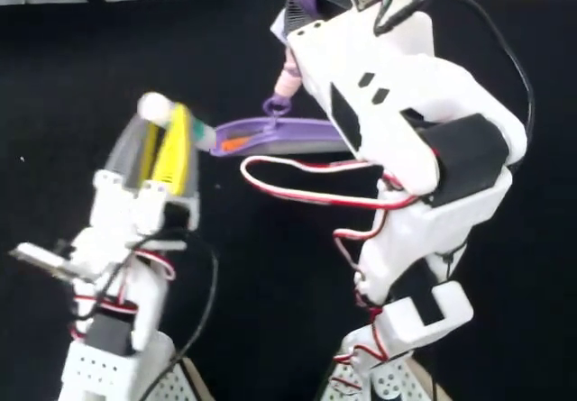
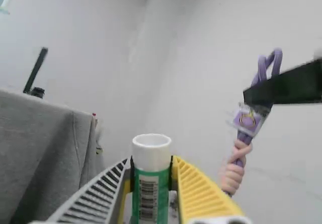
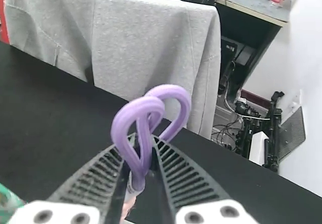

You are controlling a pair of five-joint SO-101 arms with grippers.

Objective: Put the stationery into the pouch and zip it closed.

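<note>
Left arm (image 1: pixel 117 266): raised at the near left of the table, wrist angled forward and up; left gripper (image 2: pixel 151 163) clamped on a glue stick (image 2: pixel 150 189) between one grey and one yellow finger. Right arm (image 1: pixel 406 131): raised high, elbow bent, reaching toward the table's far edge; right gripper (image 3: pixel 144 142) pinched on a purple loop (image 3: pixel 146 113).

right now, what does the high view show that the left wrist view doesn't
High view adds the open purple pouch with something orange inside, and the black table. Left wrist view adds a white wall. Both show the purple strap and the left gripper shut on the glue stick.
</note>
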